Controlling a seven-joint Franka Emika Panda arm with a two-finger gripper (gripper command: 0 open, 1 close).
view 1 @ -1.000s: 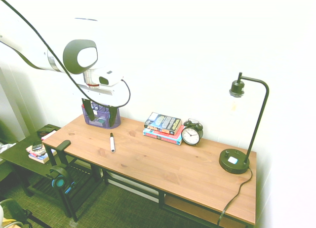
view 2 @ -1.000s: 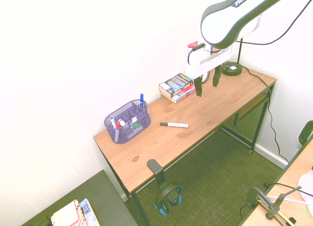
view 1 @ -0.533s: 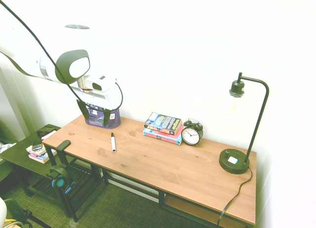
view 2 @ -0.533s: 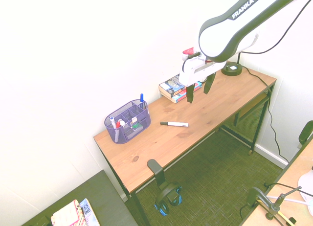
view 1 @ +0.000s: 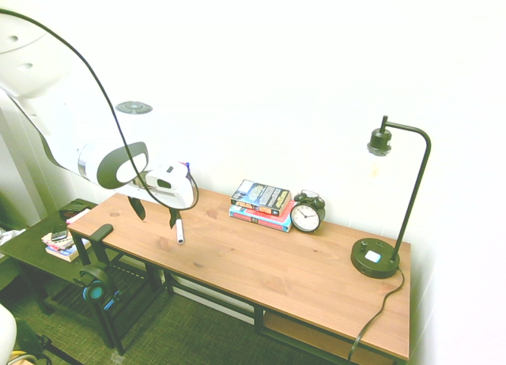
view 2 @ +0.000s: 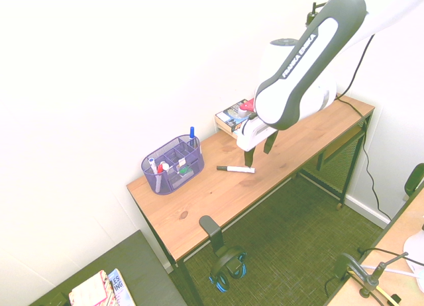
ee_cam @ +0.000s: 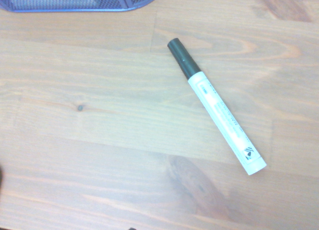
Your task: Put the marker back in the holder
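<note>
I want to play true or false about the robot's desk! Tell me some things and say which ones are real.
1. The marker lies flat on the wooden desk. True.
2. The gripper is squeezing the marker. False: its jaws are open just above it, holding nothing.
3. The marker's cap is black. True.
4. The holder is empty. False: pens stand in it, one with a blue cap.
5. The alarm clock sits on top of the books. False: it stands on the desk beside them.

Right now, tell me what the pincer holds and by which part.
Nothing. The pincer stands open above the desk, and the marker lies flat on the wood, ungripped.
</note>
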